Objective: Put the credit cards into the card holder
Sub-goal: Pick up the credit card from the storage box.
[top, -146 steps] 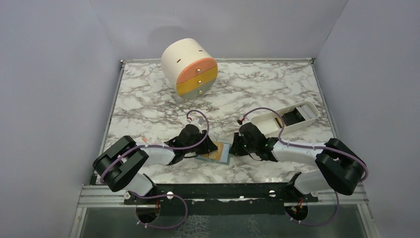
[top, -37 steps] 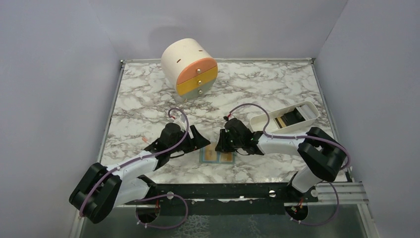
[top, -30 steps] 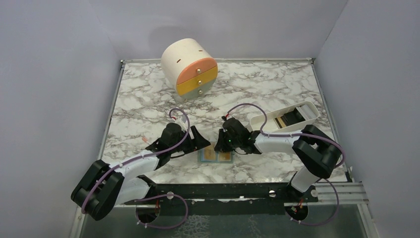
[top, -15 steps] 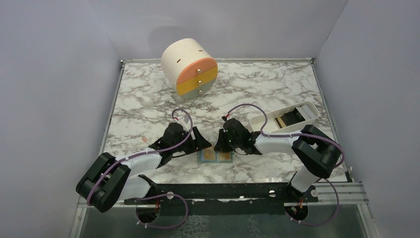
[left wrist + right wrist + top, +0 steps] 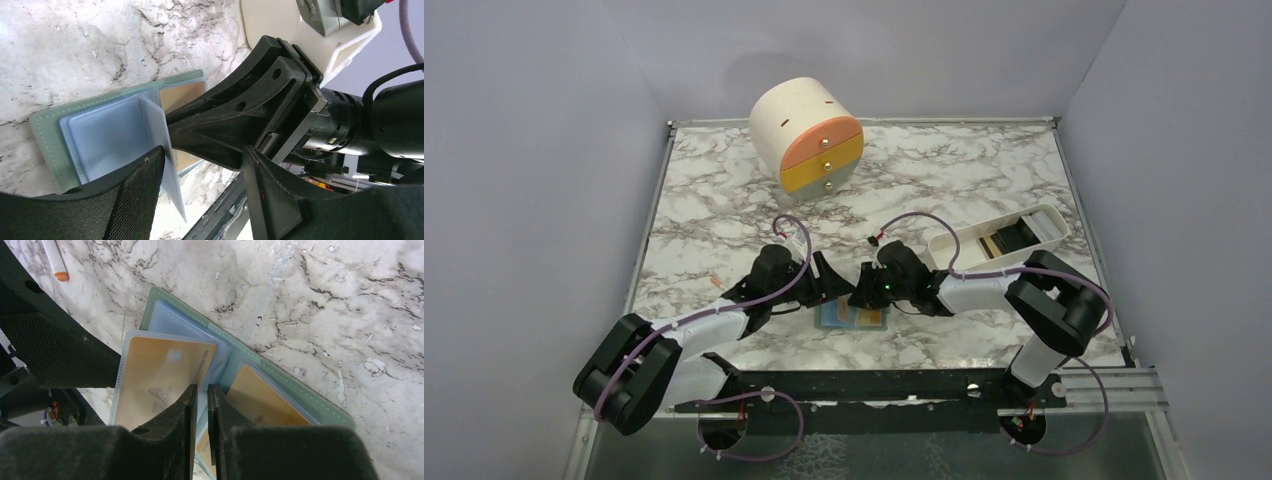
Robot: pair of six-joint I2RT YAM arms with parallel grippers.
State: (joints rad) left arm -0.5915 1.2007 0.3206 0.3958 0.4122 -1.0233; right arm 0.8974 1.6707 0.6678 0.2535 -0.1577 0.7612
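Near table (image 5: pixel 944 180) front, card holder (image 5: pixel 849 320) open, lengthwise L-R

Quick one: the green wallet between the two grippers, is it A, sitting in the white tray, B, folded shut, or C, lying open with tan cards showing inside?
C: the wallet lies open on the table, with tan cards visible in its pockets.

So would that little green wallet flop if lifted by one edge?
Probably: the card holder lies open flat, and one thin leaf stands up. Likely light, so a nudge may slide it on the smooth marble table.
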